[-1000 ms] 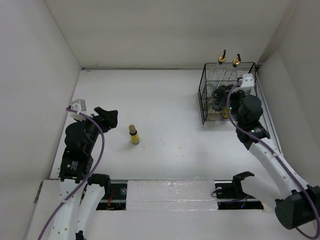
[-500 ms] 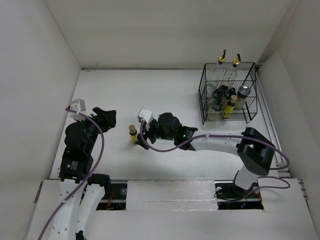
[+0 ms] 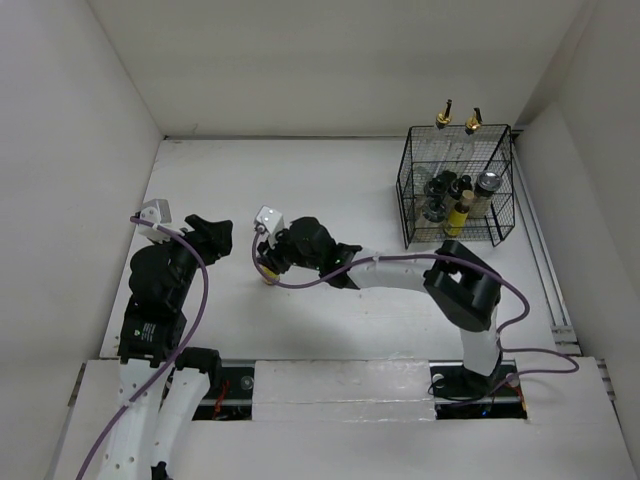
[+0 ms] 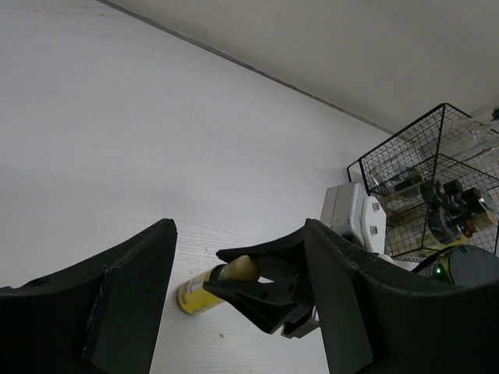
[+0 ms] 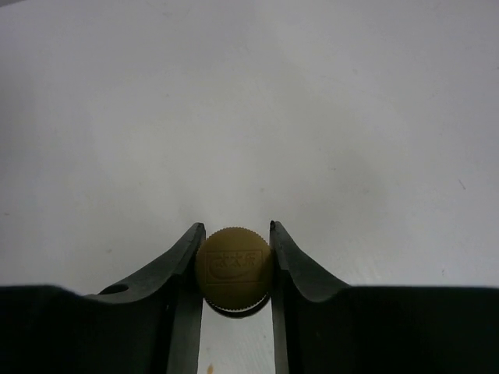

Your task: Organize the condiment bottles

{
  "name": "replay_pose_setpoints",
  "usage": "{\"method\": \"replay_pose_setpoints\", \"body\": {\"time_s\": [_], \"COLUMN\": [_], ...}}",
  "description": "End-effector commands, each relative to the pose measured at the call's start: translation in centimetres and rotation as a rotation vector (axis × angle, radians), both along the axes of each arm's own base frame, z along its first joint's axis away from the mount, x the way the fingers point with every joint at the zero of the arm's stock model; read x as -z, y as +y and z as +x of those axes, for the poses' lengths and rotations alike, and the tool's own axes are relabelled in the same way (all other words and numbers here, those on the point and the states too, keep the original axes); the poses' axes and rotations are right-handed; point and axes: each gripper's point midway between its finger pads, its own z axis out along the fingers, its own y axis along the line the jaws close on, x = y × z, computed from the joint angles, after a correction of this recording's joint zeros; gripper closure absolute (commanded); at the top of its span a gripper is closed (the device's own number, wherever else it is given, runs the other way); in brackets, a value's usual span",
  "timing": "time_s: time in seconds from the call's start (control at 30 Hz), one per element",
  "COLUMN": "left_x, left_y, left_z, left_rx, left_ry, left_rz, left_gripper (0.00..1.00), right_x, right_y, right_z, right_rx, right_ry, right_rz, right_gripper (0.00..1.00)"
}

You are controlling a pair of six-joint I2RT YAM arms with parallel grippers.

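A yellow bottle (image 3: 268, 281) with a tan cap (image 5: 234, 265) stands upright on the white table, left of centre. My right gripper (image 3: 268, 262) reaches across from the right and is shut on the cap, one finger pressed to each side in the right wrist view (image 5: 235, 227). The left wrist view shows the same grip (image 4: 245, 279) and the yellow bottle body (image 4: 196, 290). My left gripper (image 3: 215, 237) is open and empty, a little left of that bottle. Other condiment bottles stand in the black wire basket (image 3: 408, 190): two cruets with gold spouts (image 3: 443, 115), dark-lidded jars (image 3: 437, 190), a yellow bottle (image 3: 458, 213), a silvery-lidded jar (image 3: 487, 182).
The basket stands at the table's far right corner and also shows in the left wrist view (image 4: 437, 187). White walls close the table at the back and both sides. The right arm (image 3: 400, 272) stretches low across the middle of the table.
The right arm left the basket, swung across the table to the left and closed its fingers on the yellow bottle's cap. The left arm has not moved.
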Motion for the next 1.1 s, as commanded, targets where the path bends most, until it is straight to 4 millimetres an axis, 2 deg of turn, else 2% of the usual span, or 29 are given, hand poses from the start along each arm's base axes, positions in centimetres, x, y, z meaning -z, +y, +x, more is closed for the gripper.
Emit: {"method": "replay_pose_setpoints", "body": {"time_s": [0.0, 0.07, 0.1, 0.17, 0.2, 0.23, 0.27, 0.3, 0.33, 0.37, 0.4, 0.43, 0.47, 0.5, 0.53, 0.6, 0.63, 0.7, 0.73, 0.83, 0.87, 0.9, 1.0, 1.07], "left_x": [-1.0, -0.7, -0.7, -1.0, -0.8, -0.8, -0.8, -0.8, -0.8, -0.8, -0.8, -0.8, -0.8, -0.8, -1.0, -1.0, -0.7, -0.7, -0.7, -0.7, -0.5, -0.5, -0.5, -0.3], "left_y": [0.2, 0.1, 0.0, 0.0, 0.0, 0.0, 0.0, -0.2, -0.2, -0.2, -0.2, -0.2, -0.2, -0.3, -0.4, -0.4, -0.4, -0.6, -0.6, -0.4, -0.4, -0.6, -0.4, -0.4], "left_z": [0.1, 0.3, 0.3, 0.1, 0.2, 0.2, 0.2, 0.2, 0.2, 0.2, 0.2, 0.2, 0.2, 0.2, 0.2, 0.2, 0.4, 0.4, 0.4, 0.4, 0.6, 0.5, 0.6, 0.8], "left_rx": [-0.003, -0.003, 0.006, 0.006, 0.006, 0.006, 0.006, 0.015, 0.015, 0.015, 0.015, 0.015, 0.015, 0.026, 0.026, 0.026, 0.026, 0.036, 0.036, 0.026, 0.026, 0.035, 0.026, 0.026], "left_ry": [-0.049, -0.038, -0.038, -0.049, -0.04, -0.04, -0.04, -0.04, -0.04, -0.04, -0.04, -0.04, -0.04, -0.039, -0.049, -0.049, -0.038, -0.038, -0.038, -0.038, -0.027, -0.027, -0.027, -0.018], "left_rz": [0.006, 0.007, 0.006, 0.005, 0.006, 0.006, 0.006, 0.005, 0.005, 0.005, 0.005, 0.005, 0.005, 0.003, 0.002, 0.002, 0.004, 0.002, 0.002, 0.004, 0.005, 0.003, 0.005, 0.006], "left_gripper": [0.38, 0.38, 0.38, 0.38, 0.38, 0.38, 0.38, 0.38, 0.38, 0.38, 0.38, 0.38, 0.38, 0.38, 0.38, 0.38, 0.38, 0.38, 0.38, 0.37, 0.37, 0.37, 0.37, 0.37], "right_x": [-6.2, -8.0, -10.4, -13.1, -16.6, -18.1, -19.5, -20.1, -22.8, -23.5, -23.4, -24.9, -25.0, -25.1, -24.5, -24.9, -24.4, -24.4, -24.2, -23.5, -23.5, -22.2, -21.0, -19.7], "right_y": [1.3, 0.4, -0.6, -2.7, -4.9, -6.6, -9.2, -11.3, -14.6, -17.5, -21.5, -25.2, -28.1, -33.1, -35.9, -41.6, -45.2, -48.2, -50.7, -53.1, -54.7, -55.2, -56.6, -56.6], "right_z": [0.5, 0.6, 0.3, 0.7, 0.1, 0.4, 1.7, 2.3, 2.0, 2.9, 4.6, 4.2, 4.7, 6.2, 6.3, 5.7, 5.7, 5.4, 5.1, 5.1, 5.0, 5.8, 6.8, 7.9], "right_rx": [-0.004, 0.029, 0.046, 0.125, 0.156, 0.199, 0.28, 0.33, 0.384, 0.473, 0.578, 0.659, 0.739, 0.892, 0.974, 1.162, 1.269, 1.346, 1.422, 1.479, 1.52, 1.537, 1.563, 1.567], "right_ry": [-0.075, -0.092, -0.115, -0.154, -0.192, -0.207, -0.237, -0.236, -0.263, -0.274, -0.278, -0.281, -0.28, -0.302, -0.295, -0.304, -0.301, -0.311, -0.309, -0.298, -0.306, -0.27, -0.241, -0.213], "right_rz": [0.16, 0.199, 0.233, 0.26, 0.303, 0.32, 0.326, 0.308, 0.347, 0.344, 0.309, 0.352, 0.348, 0.333, 0.308, 0.311, 0.285, 0.289, 0.278, 0.274, 0.268, 0.265, 0.248, 0.238], "right_gripper": [0.76, 0.85, 0.87, 0.87, 0.89, 0.89, 0.89, 0.89, 0.9, 0.9, 0.9, 0.91, 0.91, 0.91, 0.91, 0.93, 0.93, 0.93, 0.93, 0.93, 0.93, 0.93, 0.94, 0.95]}}
